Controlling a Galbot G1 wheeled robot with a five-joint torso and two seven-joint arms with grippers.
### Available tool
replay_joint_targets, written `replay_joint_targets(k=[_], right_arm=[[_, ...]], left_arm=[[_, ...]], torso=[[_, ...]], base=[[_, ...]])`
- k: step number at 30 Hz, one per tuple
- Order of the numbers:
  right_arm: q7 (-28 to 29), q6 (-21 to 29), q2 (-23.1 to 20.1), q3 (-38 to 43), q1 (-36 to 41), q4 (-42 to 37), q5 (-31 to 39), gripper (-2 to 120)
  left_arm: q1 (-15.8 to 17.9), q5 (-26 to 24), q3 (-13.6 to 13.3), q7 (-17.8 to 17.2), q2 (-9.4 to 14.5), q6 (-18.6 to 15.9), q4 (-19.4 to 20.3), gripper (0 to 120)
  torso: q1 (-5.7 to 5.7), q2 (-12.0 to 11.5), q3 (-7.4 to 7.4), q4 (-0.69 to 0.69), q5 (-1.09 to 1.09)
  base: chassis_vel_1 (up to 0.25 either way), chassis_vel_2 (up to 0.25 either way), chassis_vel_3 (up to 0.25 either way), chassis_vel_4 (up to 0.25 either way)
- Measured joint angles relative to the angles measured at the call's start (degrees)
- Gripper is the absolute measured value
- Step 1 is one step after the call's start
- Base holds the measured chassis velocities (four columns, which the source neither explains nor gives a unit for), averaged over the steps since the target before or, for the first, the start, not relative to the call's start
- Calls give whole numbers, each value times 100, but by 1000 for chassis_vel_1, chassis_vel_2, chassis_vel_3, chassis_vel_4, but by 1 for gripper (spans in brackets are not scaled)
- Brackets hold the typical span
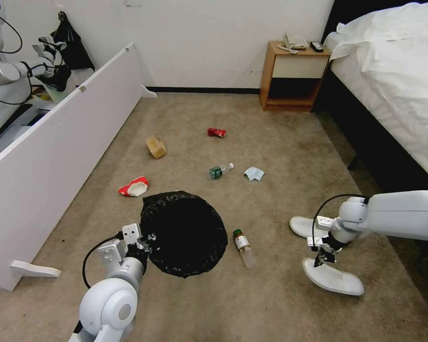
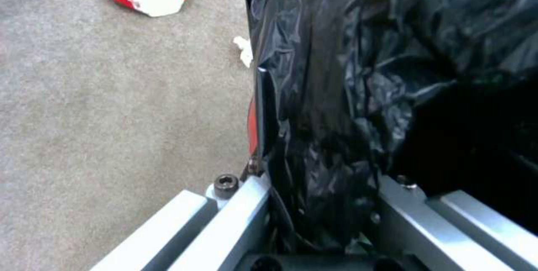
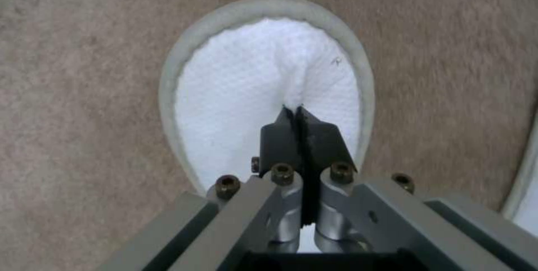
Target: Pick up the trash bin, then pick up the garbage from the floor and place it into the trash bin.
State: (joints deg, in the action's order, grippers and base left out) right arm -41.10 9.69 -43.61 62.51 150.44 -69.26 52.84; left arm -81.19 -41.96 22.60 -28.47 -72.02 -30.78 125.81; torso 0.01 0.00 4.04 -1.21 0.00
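Observation:
My left gripper (image 1: 145, 242) is shut on the left rim of the trash bin (image 1: 185, 232), a round bin lined with a crinkly black bag (image 2: 347, 94); a sliver of its red body (image 2: 252, 124) shows beside one finger. To the right, my right gripper (image 1: 324, 256) is shut on a white slipper (image 1: 333, 278), and its fingertips (image 3: 286, 119) pinch the puckered top fabric of the slipper (image 3: 241, 86). On the carpet lie a second slipper (image 1: 302, 225), two bottles (image 1: 244, 247) (image 1: 219, 171), a blue cloth (image 1: 254, 174), a red can (image 1: 216, 132), a tan paper bag (image 1: 156, 147), a red-white cup (image 1: 134, 186) and a tissue (image 2: 243, 50).
A long white board (image 1: 57, 156) stands along the left side of the carpet. A wooden nightstand (image 1: 292, 76) is against the far wall, and a bed (image 1: 394, 71) with a dark base runs down the right. Open carpet lies between the litter.

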Motion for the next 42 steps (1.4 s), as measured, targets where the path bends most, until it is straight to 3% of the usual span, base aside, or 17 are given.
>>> replay_joint_targets(k=[13, 14, 18, 20, 25, 42], right_arm=[[178, -48, 1244, -555, -1300, -1162, -326, 0], [192, -72, 1518, -689, -1606, -1339, -386, 0], [208, -112, 1918, -965, -2131, -1601, -446, 0], [214, -144, 2368, -1350, -2818, -1933, -512, 0], [200, -158, 2776, -1513, -3417, -2345, -576, 0], [312, -226, 3331, -1555, -4565, -3337, -191, 0]], left_arm=[[22, 46, -112, 86, 46, -1, -98, 0], [38, 59, -136, 92, 46, -1, -140, 0], [53, 77, -173, 109, 51, -3, -194, 0], [65, 89, -209, 136, 76, -4, -246, 0], [87, 100, -245, 166, 138, -5, -283, 0], [80, 17, -228, 325, 344, -5, -380, 0]], torso=[[0, 0, -1, -1, 0], [0, 0, 0, -1, 1], [0, 0, 0, -1, 0], [0, 0, -1, -4, -1], [0, 0, -1, 1, 0], [0, 0, 0, 0, -1]], base=[[0, 0, 0, 0], [0, 0, 0, 0], [0, 0, 0, 0], [0, 0, 0, 0], [0, 0, 0, 0], [0, 0, 0, 0]])
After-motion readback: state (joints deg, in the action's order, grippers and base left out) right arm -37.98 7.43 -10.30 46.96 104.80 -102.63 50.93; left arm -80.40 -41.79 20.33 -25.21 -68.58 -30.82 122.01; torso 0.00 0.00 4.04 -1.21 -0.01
